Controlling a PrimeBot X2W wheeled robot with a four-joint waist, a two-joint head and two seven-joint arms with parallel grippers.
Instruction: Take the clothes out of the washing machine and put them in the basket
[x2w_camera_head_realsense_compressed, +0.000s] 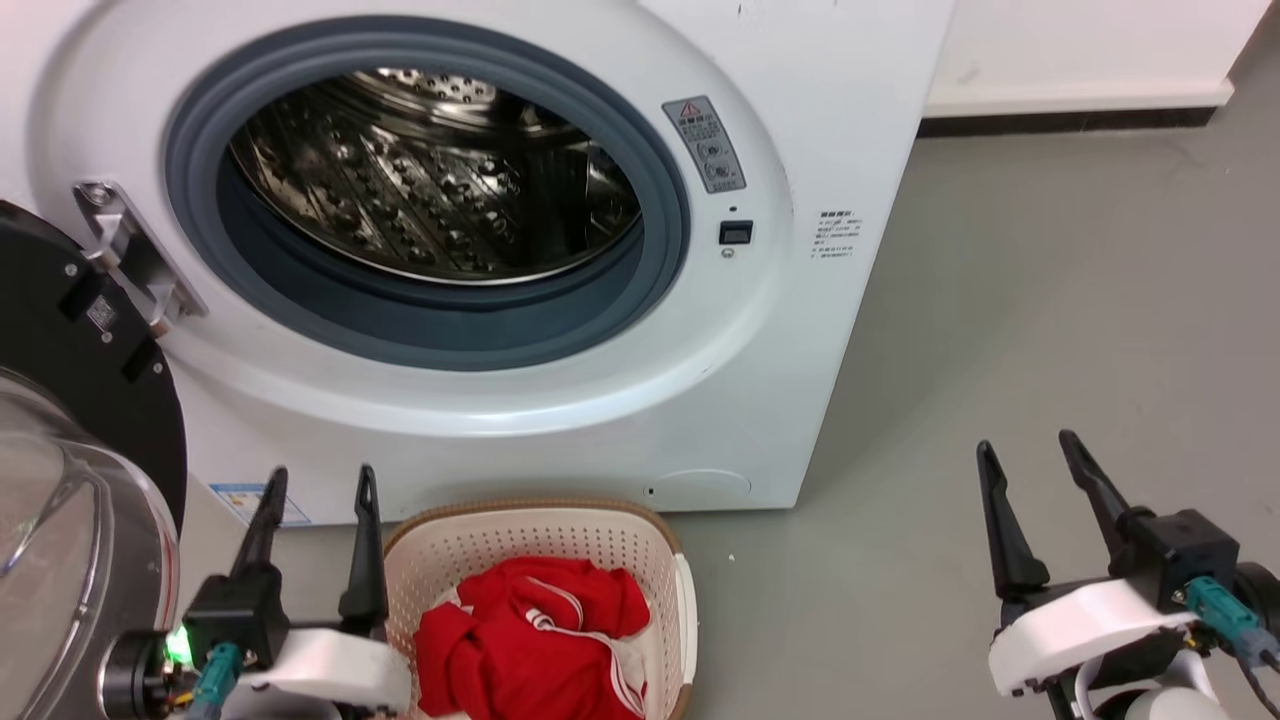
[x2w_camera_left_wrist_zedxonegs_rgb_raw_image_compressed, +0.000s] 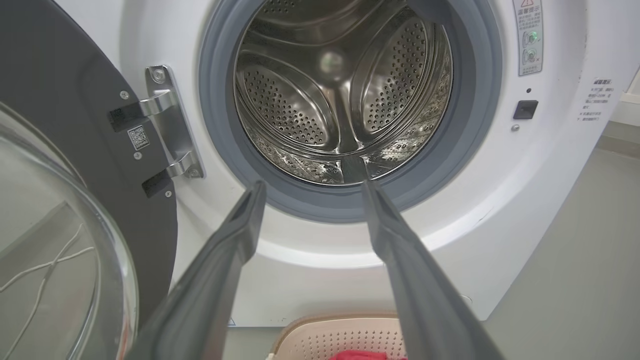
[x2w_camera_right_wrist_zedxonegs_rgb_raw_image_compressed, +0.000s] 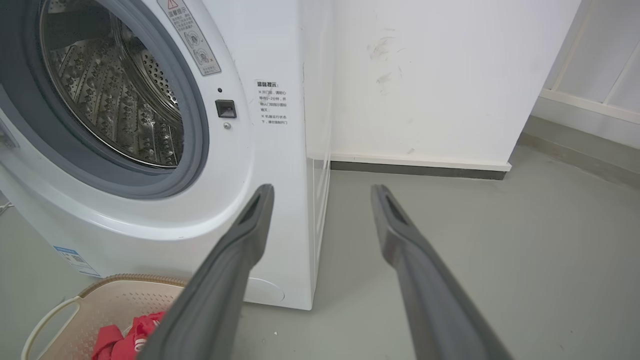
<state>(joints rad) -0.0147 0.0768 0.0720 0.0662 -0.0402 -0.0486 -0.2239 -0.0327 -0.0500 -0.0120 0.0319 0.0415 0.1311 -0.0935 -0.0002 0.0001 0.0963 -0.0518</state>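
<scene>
White front-loading washing machine: glass door open at its left, and the steel drum reads empty, though the gasket lip probably hides some of the near floor. Cream basket is on the floor just in front of the washer's base, with the red clothes heaped inside. Left gripper is at the basket's left rim and right gripper is well to its right. Both are spread wide and hold nothing. Looks done. Confirm by sweeping the left wrist camera over the drum floor, fingers clear of the gasket.

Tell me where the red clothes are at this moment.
In the head view the red clothes lie in the basket at bottom centre, in front of the washing machine, just right of the left pincer.
</scene>
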